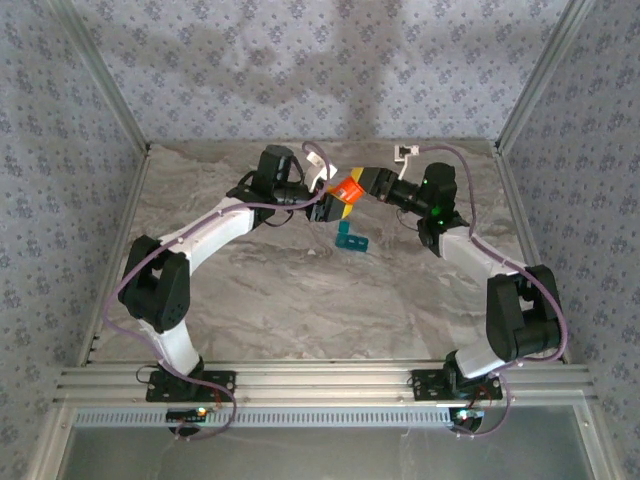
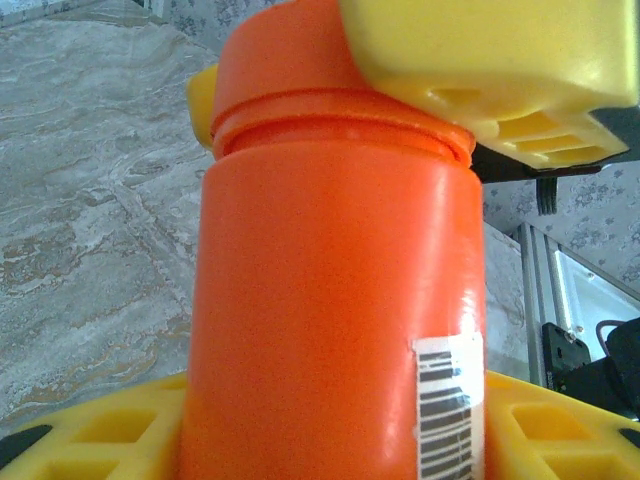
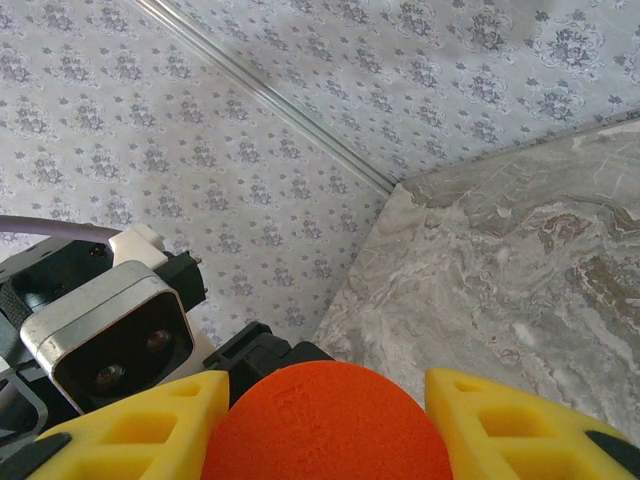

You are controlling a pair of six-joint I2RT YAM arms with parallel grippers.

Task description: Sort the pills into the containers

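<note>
bottle [image 2: 320, 320]: its base is running off the bottom edge of the left wrist view.
cap [image 3: 325, 425]: its lower half is being cut off by the frame edge.
organiser [image 1: 351, 238]: its compartments are showing too small to tell apart.

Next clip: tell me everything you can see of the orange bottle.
The orange pill bottle is a glossy, opaque plastic cylinder with a white barcode label and an orange cap in place. It is held between both arms: the left gripper clamps its body, the right gripper grips the cap. From above it looks tilted, near the teal pill organiser.
</note>
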